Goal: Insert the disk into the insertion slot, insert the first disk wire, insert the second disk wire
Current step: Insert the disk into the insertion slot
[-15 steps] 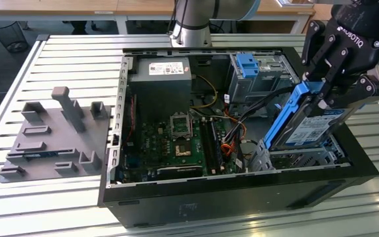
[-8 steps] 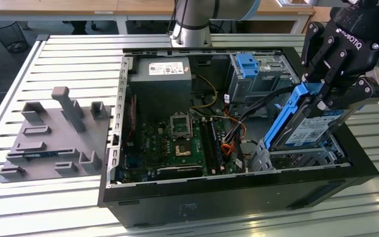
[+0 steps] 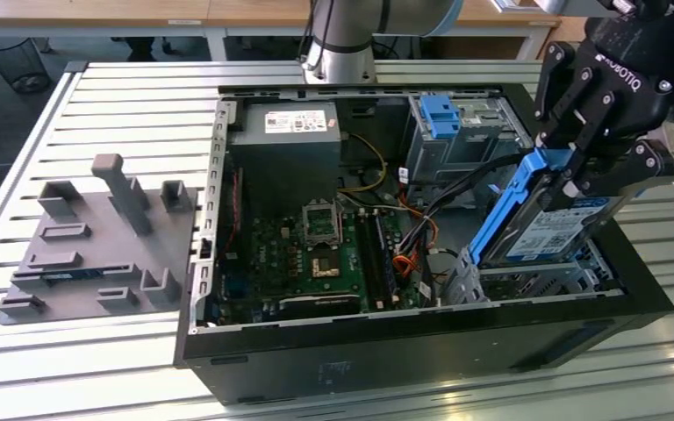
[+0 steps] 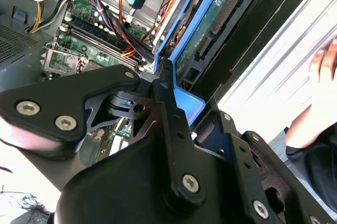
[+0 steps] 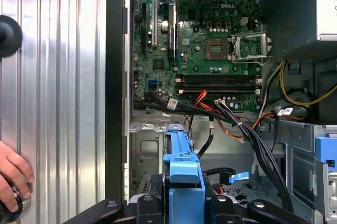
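Note:
My gripper (image 3: 568,178) is shut on the disk (image 3: 554,230), a silver drive with a white label in a bright blue carrier (image 3: 511,209). I hold it steeply tilted, its lower end down inside the open computer case, just above the insertion slot (image 3: 528,279), a low perforated silver cage at the case's front corner on the exterior view's right. In the second wrist view the disk's green circuit side (image 4: 210,23) shows beyond my black fingers (image 4: 169,112). The first wrist view looks along the blue carrier (image 5: 182,174) toward the slot's metal (image 5: 151,147). Loose black and orange cables (image 3: 421,241) lie beside the slot; which are the disk wires I cannot tell.
A taller grey cage with a blue bracket (image 3: 442,118) stands behind the slot. The motherboard (image 3: 326,254) and power supply (image 3: 290,132) occupy the case's middle and back. A grey fixture plate (image 3: 91,237) lies at the exterior view's left. A person's hand (image 5: 13,174) rests on the slatted table.

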### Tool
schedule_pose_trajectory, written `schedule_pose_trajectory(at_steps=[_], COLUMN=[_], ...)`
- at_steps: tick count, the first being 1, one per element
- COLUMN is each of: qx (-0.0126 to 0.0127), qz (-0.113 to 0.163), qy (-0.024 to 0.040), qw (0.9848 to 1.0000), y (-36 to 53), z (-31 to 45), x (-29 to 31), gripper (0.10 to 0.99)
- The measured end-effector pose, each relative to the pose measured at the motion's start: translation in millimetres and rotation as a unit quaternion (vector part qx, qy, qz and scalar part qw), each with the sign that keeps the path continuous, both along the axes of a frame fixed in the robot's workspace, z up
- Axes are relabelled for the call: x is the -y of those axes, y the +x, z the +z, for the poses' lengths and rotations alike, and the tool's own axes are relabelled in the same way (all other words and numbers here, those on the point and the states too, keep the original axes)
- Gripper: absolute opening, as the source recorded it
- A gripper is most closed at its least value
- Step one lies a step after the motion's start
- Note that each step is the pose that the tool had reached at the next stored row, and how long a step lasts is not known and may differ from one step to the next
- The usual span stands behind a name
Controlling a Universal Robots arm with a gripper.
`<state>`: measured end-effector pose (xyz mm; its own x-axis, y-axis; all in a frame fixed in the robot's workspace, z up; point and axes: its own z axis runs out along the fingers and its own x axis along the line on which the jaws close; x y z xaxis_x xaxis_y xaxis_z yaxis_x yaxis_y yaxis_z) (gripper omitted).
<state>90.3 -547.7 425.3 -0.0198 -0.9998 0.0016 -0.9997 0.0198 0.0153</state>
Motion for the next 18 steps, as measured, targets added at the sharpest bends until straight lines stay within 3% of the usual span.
schedule_pose_trajectory(at_steps=[10,18], qx=[0.0007,0.0031], qz=[0.0,0.0], qy=[0.0,0.0001], qw=[1.0,1.0], y=[0.0,-0.1], z=[-3.3,-5.9], x=[0.0,0.0], gripper=[0.365,0.365])
